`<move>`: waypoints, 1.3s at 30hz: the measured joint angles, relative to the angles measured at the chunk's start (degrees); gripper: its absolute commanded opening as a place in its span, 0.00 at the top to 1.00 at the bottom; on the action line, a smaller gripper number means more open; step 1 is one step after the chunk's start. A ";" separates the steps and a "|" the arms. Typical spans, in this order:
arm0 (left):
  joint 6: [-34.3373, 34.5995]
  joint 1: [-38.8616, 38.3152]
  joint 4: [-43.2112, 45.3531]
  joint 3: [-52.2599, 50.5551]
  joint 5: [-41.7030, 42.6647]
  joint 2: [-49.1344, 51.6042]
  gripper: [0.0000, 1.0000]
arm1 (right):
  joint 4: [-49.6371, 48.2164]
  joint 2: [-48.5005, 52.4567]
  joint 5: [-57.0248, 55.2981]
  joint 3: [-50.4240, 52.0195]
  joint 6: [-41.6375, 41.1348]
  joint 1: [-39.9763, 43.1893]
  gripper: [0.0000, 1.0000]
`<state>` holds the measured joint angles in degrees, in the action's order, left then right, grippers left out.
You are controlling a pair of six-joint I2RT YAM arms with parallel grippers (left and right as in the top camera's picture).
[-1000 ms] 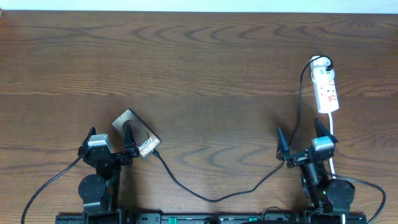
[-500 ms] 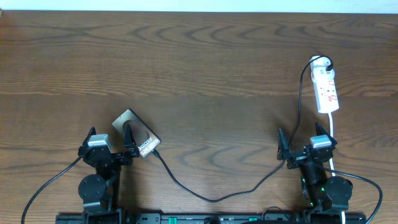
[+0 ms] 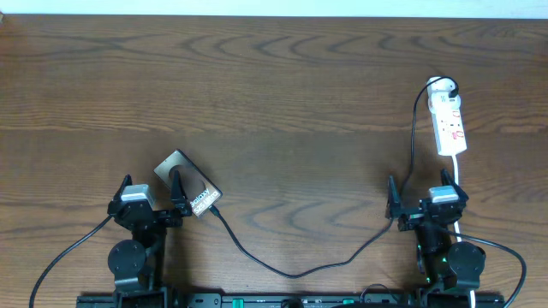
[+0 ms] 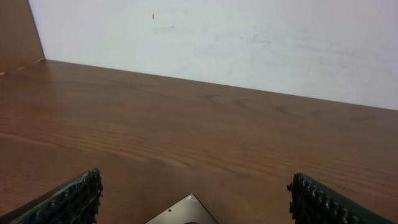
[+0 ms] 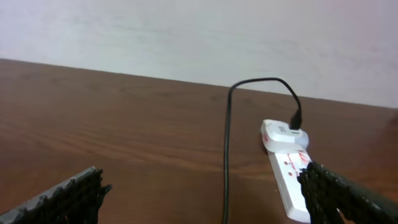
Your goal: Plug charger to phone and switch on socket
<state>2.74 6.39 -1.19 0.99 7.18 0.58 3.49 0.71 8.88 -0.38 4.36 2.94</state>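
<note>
The brownish phone lies tilted at the front left. Its far corner shows between my left gripper's open fingers. One of those fingers reaches over the phone, and nothing is held. The black charger cable runs from the white socket strip in a long loop to the phone's lettered end. Its plug tip sits against that end, and I cannot tell whether it is seated. My right gripper stands open in front of the socket, with the cable between its fingers, untouched.
The socket's white cord runs toward the front edge past my right gripper. A white adapter sits in the strip's far end. Thick black arm cables trail off both bases at the front edge. A pale wall stands behind the table.
My right gripper has shifted slightly to the right and sunk a little. The left gripper, phone and cable have not moved.
</note>
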 measured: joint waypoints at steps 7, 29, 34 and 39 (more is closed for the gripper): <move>0.00 0.00 0.00 0.00 0.00 0.00 0.06 | 0.15 0.00 -1.53 0.00 -1.66 0.00 0.01; 0.00 0.00 0.00 0.00 0.00 0.00 0.06 | 0.13 0.00 -1.88 0.00 -1.88 0.00 0.01; 0.00 0.00 0.00 0.00 -0.02 0.00 0.06 | 0.13 0.00 -1.88 0.00 -1.88 0.00 0.01; 0.00 0.00 0.00 0.00 0.00 0.00 0.06 | 0.13 0.00 -1.88 0.00 -1.88 0.00 0.01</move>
<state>2.74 6.39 -1.19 0.99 7.18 0.58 3.62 0.71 7.01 -0.38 2.48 2.94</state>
